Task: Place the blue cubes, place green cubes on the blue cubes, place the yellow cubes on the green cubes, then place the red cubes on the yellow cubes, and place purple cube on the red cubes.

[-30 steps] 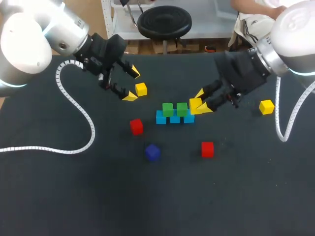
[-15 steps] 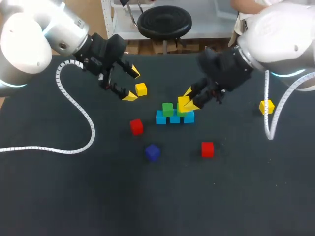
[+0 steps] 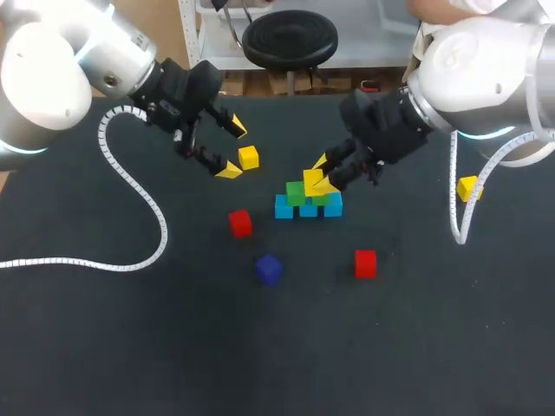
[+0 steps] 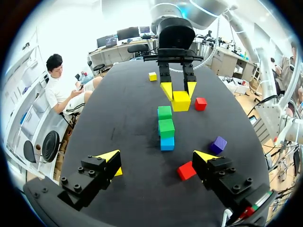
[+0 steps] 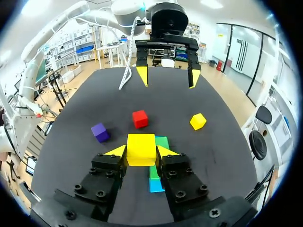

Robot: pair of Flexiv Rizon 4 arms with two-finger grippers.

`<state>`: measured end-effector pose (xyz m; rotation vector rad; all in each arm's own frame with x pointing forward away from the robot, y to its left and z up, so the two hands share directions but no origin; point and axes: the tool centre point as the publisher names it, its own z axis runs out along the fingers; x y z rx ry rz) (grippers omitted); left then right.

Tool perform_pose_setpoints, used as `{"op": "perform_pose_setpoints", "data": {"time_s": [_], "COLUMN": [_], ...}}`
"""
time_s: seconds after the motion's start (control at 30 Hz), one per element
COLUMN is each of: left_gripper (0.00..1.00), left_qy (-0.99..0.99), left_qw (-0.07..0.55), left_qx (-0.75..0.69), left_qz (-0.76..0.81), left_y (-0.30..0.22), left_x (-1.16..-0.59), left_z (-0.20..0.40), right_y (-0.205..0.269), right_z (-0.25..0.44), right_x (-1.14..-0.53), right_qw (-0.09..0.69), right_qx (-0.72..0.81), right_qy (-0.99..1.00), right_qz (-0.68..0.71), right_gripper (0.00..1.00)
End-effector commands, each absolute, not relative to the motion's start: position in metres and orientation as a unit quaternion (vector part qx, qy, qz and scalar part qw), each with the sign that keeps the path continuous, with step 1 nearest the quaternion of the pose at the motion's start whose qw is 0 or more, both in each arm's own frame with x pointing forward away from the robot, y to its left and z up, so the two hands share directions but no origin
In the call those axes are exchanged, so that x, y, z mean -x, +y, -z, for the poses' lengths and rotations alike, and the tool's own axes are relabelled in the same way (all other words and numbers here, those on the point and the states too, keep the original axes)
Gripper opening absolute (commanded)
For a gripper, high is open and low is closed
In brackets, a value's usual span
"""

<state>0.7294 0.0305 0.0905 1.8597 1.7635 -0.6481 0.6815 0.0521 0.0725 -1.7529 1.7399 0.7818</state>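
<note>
The right pincer (image 3: 321,176) is sitting just above the middle of the frame and is squeezing the held yellow cube (image 5: 141,148) between its two tips. The cube is hanging right over the green cubes (image 3: 296,193). They are resting on the row of blue cubes (image 3: 284,207) in the middle of the black worktop (image 3: 104,347).

To do this step well, the robot should probably be bringing the cube straight down and slowly, flat and not tipped. It looks lined up near the spot where the two greens meet, so it may need a tiny nudge to sit square. The pincer should be letting go only when the cube is resting on the greens. Then it should be opening just a little and lifting straight up, because a bump from a tip could push the small pile over.

The left pincer (image 3: 230,150) is hanging in the upper left of the frame with its tips wide apart and holding nothing. A second yellow cube (image 3: 249,157) is lying just beside its lower tip.

Counting the cubes:
- **Blue:** three, side by side in the row.
- **Green:** two, on top of the blue ones.
- **Yellow:** three — the held one, the second one, and a third yellow cube (image 3: 469,187) far off at the right edge.
- **Red:** two, a left red cube (image 3: 240,223) just left of the pile and a right red cube (image 3: 365,263) lower right of it.
- **Purple:** one purple cube (image 3: 269,269), below the pile.
</note>
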Motion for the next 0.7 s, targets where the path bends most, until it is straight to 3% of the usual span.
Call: {"op": "perform_pose_setpoints", "data": {"time_s": [0.03, 0.7], "left_gripper": [1.00, 1.00], "left_qy": [0.646, 0.646], "left_qw": [0.246, 0.246], "left_qx": [-0.682, -0.682], "left_qz": [0.238, 0.238], "left_y": [0.031, 0.031], "left_x": [-0.730, -0.730], "left_z": [-0.090, -0.090], "right_y": [0.054, 0.054], "right_z": [-0.073, -0.055], "right_x": [-0.686, -0.689], "right_qw": [0.267, 0.266], "right_qx": [0.654, 0.633], "right_qy": [0.646, 0.670], "right_qz": [-0.291, -0.283], "right_gripper": [0.00, 0.00]}}
